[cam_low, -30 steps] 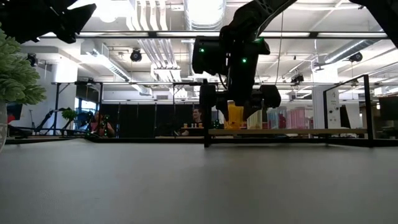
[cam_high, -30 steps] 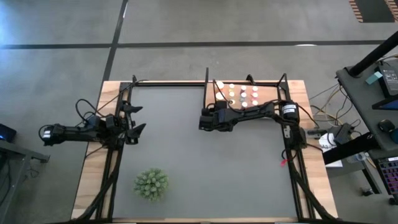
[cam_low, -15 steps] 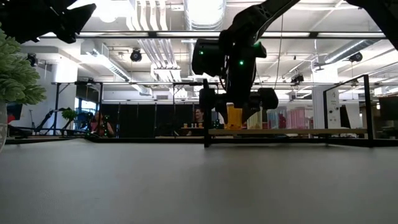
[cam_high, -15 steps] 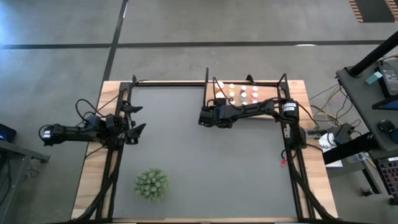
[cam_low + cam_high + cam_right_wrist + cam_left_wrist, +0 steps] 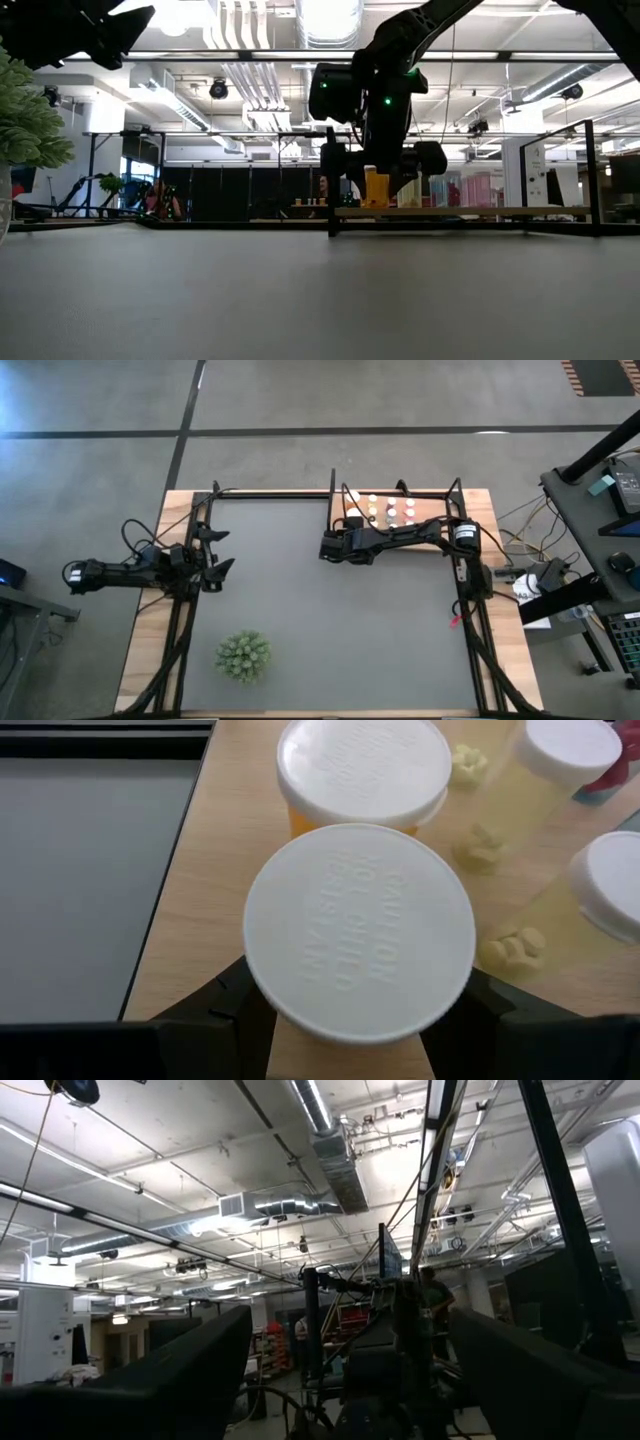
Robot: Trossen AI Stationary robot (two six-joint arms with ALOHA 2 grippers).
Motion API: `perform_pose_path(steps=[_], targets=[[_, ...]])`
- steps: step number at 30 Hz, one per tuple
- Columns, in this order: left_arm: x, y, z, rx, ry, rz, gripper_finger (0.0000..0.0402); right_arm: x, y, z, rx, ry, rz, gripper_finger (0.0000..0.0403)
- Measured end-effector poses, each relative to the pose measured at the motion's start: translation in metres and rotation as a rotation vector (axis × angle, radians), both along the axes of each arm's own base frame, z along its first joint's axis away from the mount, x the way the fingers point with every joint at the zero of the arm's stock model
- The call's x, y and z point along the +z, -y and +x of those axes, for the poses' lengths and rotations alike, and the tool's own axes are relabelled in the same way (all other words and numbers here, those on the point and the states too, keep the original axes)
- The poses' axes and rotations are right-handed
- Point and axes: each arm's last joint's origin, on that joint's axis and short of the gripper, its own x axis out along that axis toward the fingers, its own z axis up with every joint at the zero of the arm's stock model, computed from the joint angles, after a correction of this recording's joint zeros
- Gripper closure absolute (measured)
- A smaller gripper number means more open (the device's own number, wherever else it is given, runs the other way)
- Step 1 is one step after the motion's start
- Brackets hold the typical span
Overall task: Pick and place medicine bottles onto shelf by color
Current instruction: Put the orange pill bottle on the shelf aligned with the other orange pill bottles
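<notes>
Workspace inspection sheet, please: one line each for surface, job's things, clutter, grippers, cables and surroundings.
Surface: dark grey mat on a wooden table.
Job's things: medicine bottles standing on the shelf, white caps up.
Clutter: green spiky plant on the mat.
Grippers: right gripper shut on a white-capped bottle at the shelf's edge; left gripper open, idle at the table's left.
Cables: black cables by the left arm.
Surroundings: concrete floor, industrial hall.
</notes>
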Motion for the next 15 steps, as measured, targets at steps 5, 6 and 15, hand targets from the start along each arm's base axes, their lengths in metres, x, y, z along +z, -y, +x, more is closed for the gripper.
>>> perform_pose_path(steps=[5, 6, 15], targets=[[0.0000, 0.0000, 0.0000, 0.000, 0.000, 0.000, 0.0079, 0.0000, 0.0002, 0.0000, 0.008, -0.008, 0.001, 0.0218], [-0.0001, 0.0000, 0.0000, 0.000, 0.000, 0.000, 0.0079, 0.0000, 0.0003, 0.0000, 0.012, -0.012, 0.001, 0.0217], [-0.0001, 0.0000, 0.0000, 0.000, 0.000, 0.000, 0.0079, 0.0001, 0.0004, 0.0000, 0.014, -0.016, -0.005, 0.0164]])
